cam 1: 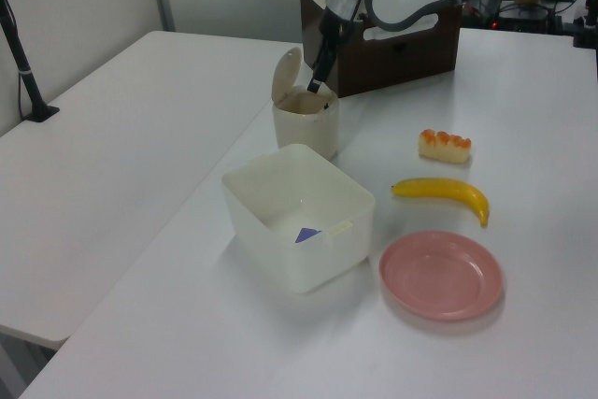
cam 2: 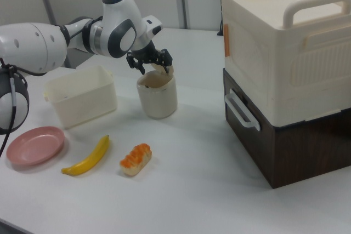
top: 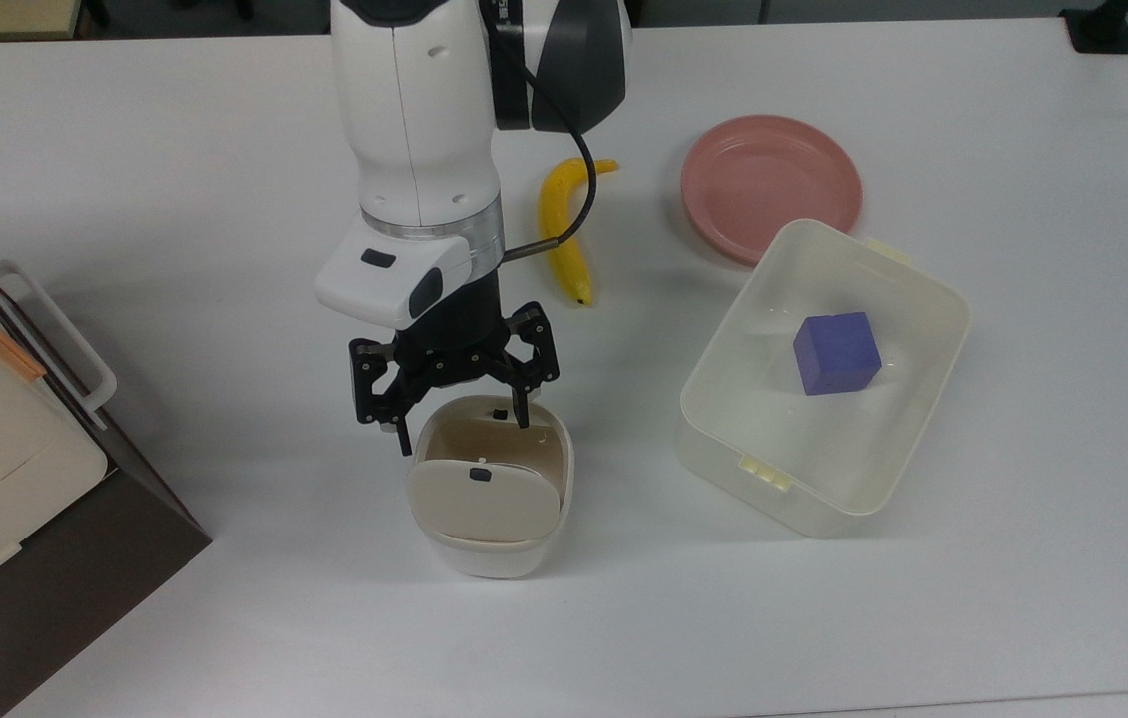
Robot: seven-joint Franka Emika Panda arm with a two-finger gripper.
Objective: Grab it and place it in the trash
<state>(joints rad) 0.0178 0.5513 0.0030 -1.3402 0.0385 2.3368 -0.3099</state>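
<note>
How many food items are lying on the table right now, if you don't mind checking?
2: a banana lies beside the pink plate, and an orange-topped bread piece lies just to the right view's right of it. More could be hidden inside the bin.

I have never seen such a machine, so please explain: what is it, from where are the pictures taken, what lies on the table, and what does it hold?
It is a robot arm with a two-finger gripper, open and holding nothing, above the small beige bin. One camera looks down from above; two look from opposite sides. On the white table lie a banana, a pink plate, a bread piece, and a white box holding a blue cube. A cream case stands nearby.
</note>
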